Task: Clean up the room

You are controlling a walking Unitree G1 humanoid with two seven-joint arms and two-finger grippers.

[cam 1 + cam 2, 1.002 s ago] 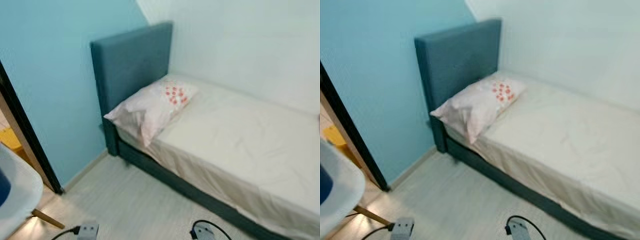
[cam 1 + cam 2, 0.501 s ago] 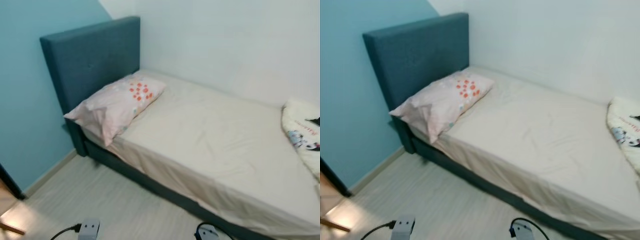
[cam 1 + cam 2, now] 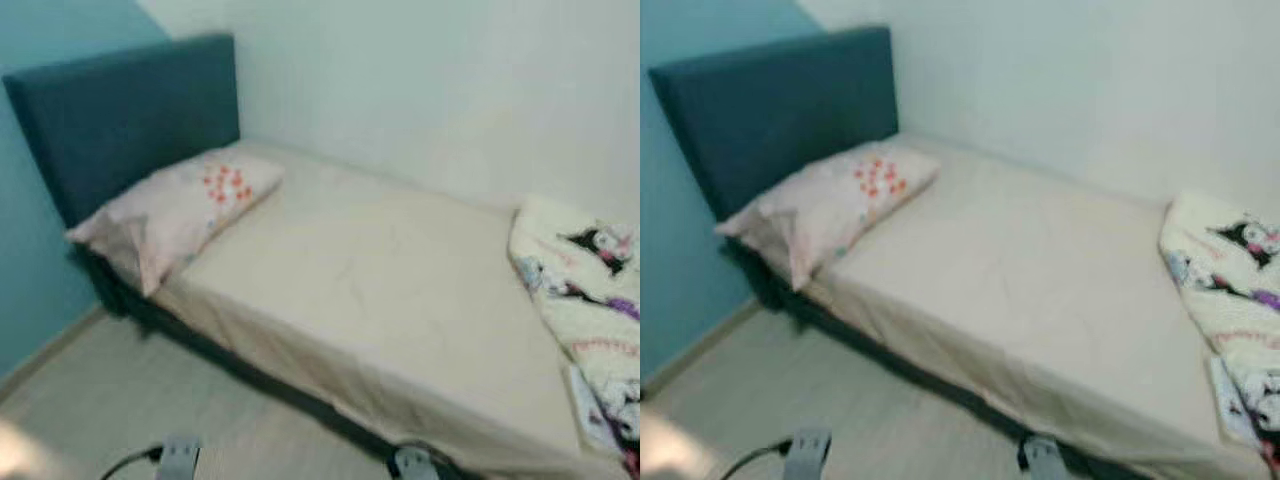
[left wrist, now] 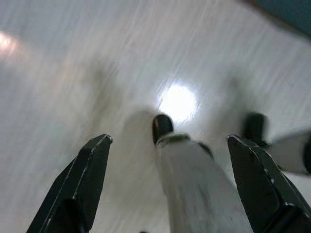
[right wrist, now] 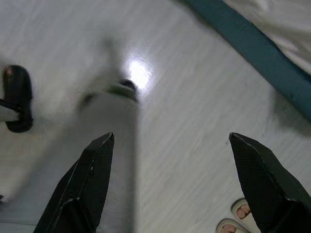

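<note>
A single bed [image 3: 380, 290] with a cream sheet stands against the white wall, and its dark teal headboard [image 3: 120, 110] is on the left. At the head end lies a pale pink pillow [image 3: 180, 210] with red dots. A crumpled cream blanket [image 3: 585, 300] with cartoon prints is bunched at the foot end on the right. Both arms hang low beside me. My left gripper [image 4: 169, 141] is open above the pale floor, with nothing between its fingers. My right gripper [image 5: 171, 138] is open too, above the floor close to the bed's teal base [image 5: 252, 53].
Pale wood-look floor [image 3: 110, 400] runs in front of the bed. A blue wall [image 3: 20, 270] is at the far left. My own silver leg [image 5: 97, 160] shows beneath the right gripper. What look like a person's toes [image 5: 238, 218] are on the floor nearby.
The camera has swung to the right. The doorway and the white chair have left the picture, and the printed blanket has come further into it. The picture is now blurred.
</note>
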